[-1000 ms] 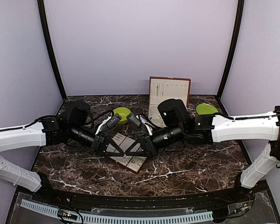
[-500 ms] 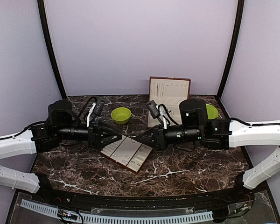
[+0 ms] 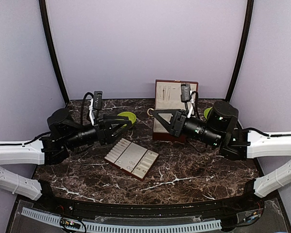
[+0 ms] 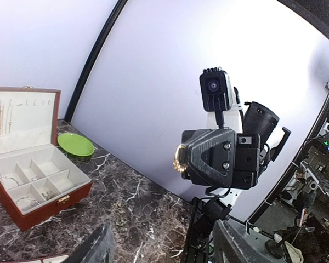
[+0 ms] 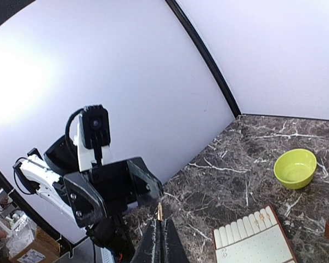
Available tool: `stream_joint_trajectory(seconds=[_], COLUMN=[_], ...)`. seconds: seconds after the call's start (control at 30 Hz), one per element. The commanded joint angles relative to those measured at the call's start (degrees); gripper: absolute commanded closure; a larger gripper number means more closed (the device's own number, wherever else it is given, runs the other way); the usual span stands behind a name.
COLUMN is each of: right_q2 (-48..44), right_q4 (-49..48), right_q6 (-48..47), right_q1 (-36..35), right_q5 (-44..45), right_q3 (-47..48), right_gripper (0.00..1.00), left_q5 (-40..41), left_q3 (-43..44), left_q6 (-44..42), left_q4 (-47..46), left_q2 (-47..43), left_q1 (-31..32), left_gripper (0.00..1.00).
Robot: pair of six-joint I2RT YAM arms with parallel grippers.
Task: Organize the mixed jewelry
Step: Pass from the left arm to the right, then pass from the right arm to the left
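One small gold ring (image 4: 180, 159) is pinched in the right jaws high above the surface (image 3: 194, 170), the left jaws gape empty, and though some pieces (image 4: 25, 202) already lie in the box (image 4: 50, 200) and tray (image 3: 135, 156), this one awaits placing.

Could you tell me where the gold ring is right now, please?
In the overhead view, the gold ring is pinched in the shut right gripper, up in the air just left of the open red box.
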State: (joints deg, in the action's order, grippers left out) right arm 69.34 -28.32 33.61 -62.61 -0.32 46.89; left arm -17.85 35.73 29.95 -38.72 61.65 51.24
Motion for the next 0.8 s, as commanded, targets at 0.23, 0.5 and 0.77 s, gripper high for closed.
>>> stream_joint_trajectory(seconds=[0.23, 0.5, 0.77], right_q2=[3.78, 4.9, 5.28], right_q4=[-10.46, -13.06, -13.48], right_q6=[1.29, 2.66, 2.97], right_q1=[0.22, 0.22, 0.22], right_q5=[-2.0, -3.63, -3.67], right_q3=[1.47, 1.36, 1.36], right_gripper=[1.0, 1.0, 1.0], left_q5=[0.13, -0.16, -0.43], left_q3=[5.62, 8.01, 8.18], left_q6=[7.11, 8.8, 9.34], left_q4=[-13.93, -16.81, -17.35], left_q2=[9.73, 13.5, 14.13], left_q1=[3.83, 4.15, 4.22], left_gripper=[0.36, 0.5, 0.73])
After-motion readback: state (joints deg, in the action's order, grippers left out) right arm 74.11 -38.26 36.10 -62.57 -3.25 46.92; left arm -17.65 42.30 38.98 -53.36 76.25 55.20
